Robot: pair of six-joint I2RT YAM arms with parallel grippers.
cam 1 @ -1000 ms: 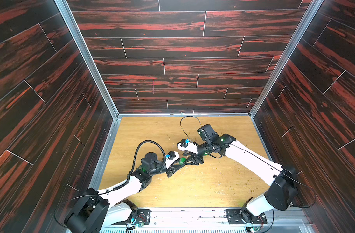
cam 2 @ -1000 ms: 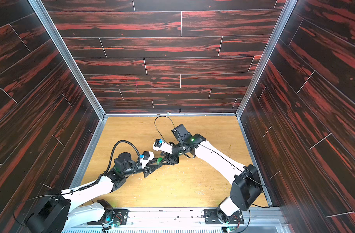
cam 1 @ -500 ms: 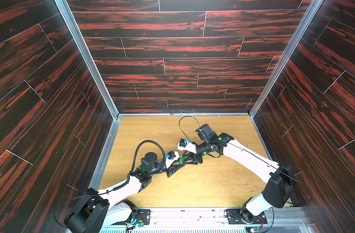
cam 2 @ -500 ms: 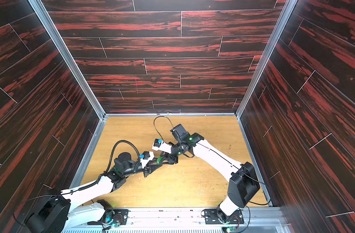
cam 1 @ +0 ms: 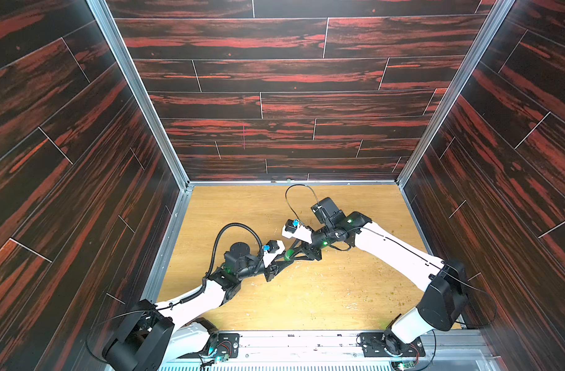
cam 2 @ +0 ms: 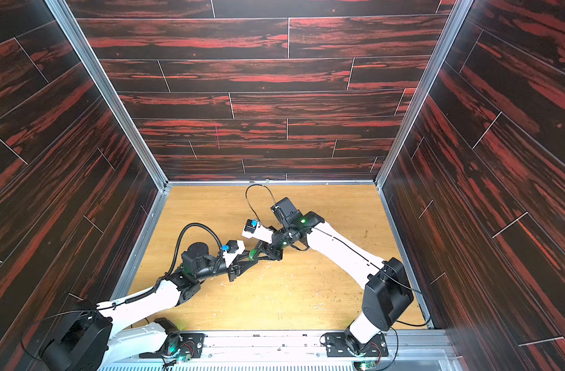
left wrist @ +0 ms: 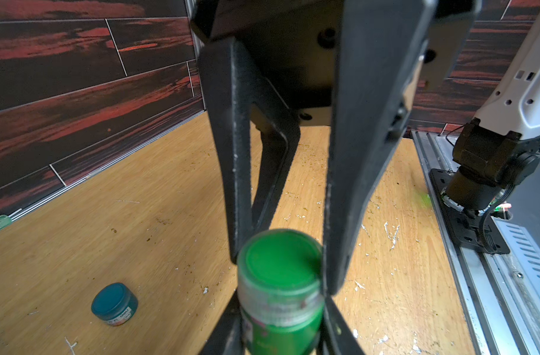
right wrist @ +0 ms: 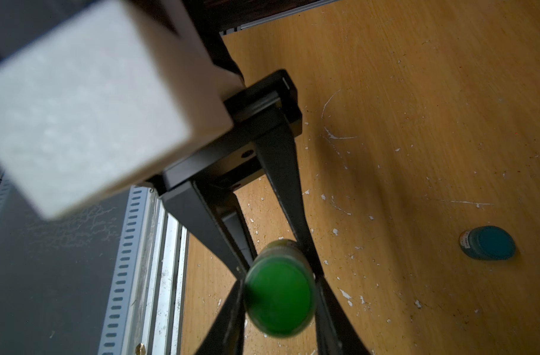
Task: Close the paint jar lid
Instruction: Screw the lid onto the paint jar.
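Jaws of the left gripper [left wrist: 281, 302] are clamping the green paint jar [left wrist: 282, 327] by its body, while those of the right gripper [right wrist: 279, 281] are pinching its green lid [right wrist: 278, 296] from both sides. The lid is sitting on the jar's mouth, facing the right wrist camera. Both arms are meeting tip to tip over the middle of the wooden table [cam 1: 307, 305] in both top views. A small teal jar [left wrist: 114, 302] is sitting on the table, well apart.

Both top views looking down from high in front, wrist cameras facing each other closely, all sharing the green jar [cam 1: 287, 256].
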